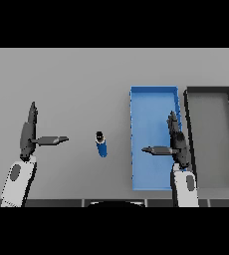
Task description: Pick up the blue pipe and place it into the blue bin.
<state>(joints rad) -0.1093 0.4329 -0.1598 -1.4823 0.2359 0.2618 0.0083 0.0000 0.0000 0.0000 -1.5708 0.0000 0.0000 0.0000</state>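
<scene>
You have the blue pipe (101, 144) standing upright just left of the blue bin (154, 92), probably light, stiff and smooth enough to roll, so grasp mid-barrel with your right hand (176, 142), now straight-fingered, empty, over the bin.

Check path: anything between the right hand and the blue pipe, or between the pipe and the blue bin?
Nothing visible. The right hand is open over the blue bin. The blue pipe stands upright on bare table left of the bin; only the bin's left wall stands between them, and it has to be lifted over.
</scene>
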